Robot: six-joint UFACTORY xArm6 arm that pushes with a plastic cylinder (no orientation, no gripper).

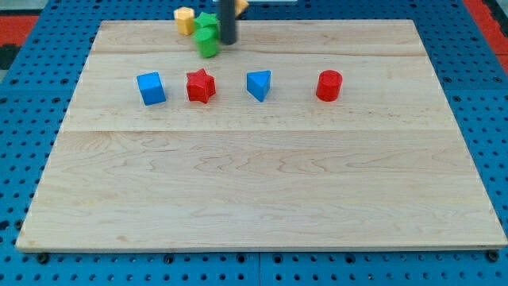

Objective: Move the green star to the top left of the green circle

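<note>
Lying bare across the near half of the worktop (262, 199), giving wide room there. Sitting in a row farther back, view's left to right: blue cube (151, 87), red star (201, 86), blue triangular block (258, 84), red cylinder (329, 85), all well apart. Crowding the far edge: yellow block (185, 20), green star (208, 21), green circle (208, 44) just below it, seemingly touching. Pressing in at the greens' right side, my tip (228, 41), likely nudging the star leftward. Carrying no claw, so no spread or pinch to report. Leaving little room behind the star; peeking behind the rod, a yellow block (241, 5).
</note>
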